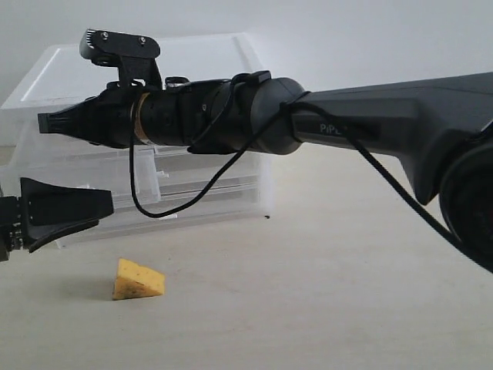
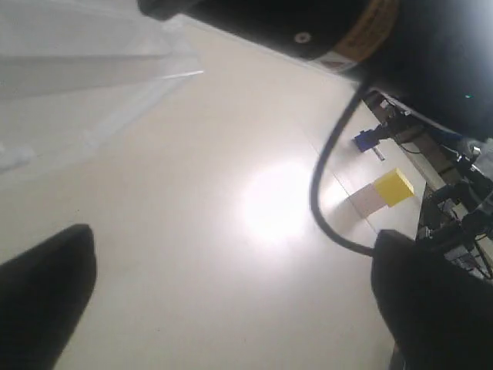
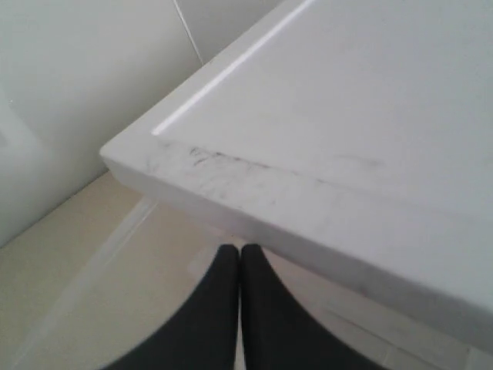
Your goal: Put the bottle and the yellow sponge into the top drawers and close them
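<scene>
The yellow sponge (image 1: 137, 280) lies on the table in front of the cabinet (image 1: 202, 60), which is translucent with a white top. My left gripper (image 1: 104, 216) hovers open at the left edge, above and to the left of the sponge, with nothing between its fingers (image 2: 46, 297). My right arm reaches across from the right. Its gripper (image 1: 45, 122) is shut and empty in front of the cabinet's upper left part. In the right wrist view the closed fingertips (image 3: 240, 253) sit just below the white top's corner (image 3: 231, 181). The arm hides most of the top drawers. The bottle is out of view.
The full-width clear drawers (image 1: 216, 189) show below the right arm. A black cable (image 1: 154, 210) loops down from the right wrist in front of them. Far off in the left wrist view stands a yellow box (image 2: 393, 186) among other equipment.
</scene>
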